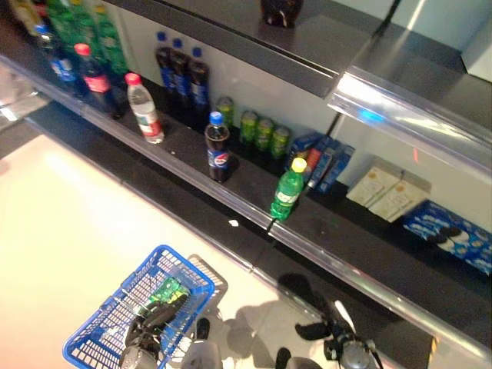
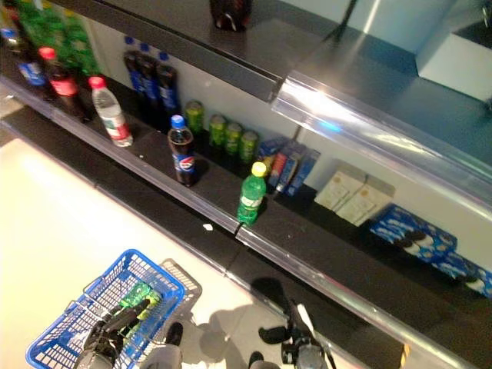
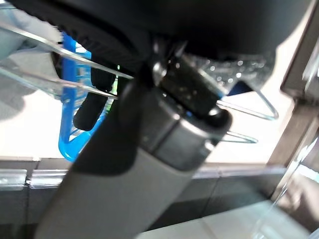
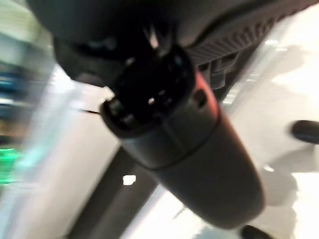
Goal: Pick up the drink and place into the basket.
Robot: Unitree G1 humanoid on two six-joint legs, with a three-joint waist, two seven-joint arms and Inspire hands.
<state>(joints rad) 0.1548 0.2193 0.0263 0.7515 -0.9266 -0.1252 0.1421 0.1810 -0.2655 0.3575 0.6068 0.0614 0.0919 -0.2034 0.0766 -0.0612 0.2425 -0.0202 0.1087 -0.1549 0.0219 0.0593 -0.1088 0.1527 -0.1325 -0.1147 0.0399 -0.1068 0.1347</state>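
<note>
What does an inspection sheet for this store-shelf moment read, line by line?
Surface: dark shelf with a clear front rail.
Job's things: blue basket on the left hand, something green inside; green soda bottle upright at the shelf edge.
Clutter: cola bottles, water bottle, green cans, boxes.
Hands: right hand low, away from the shelf.
Cables: nothing seen.
Surroundings: pale floor.

I count 1 basket (image 1: 115,319), 4 green cans (image 1: 264,132), 3 dark bottles (image 1: 178,73) at back. Up front: 3 cola bottles (image 1: 217,147), 1 green bottle (image 1: 288,189), 1 water bottle (image 1: 144,109).
</note>
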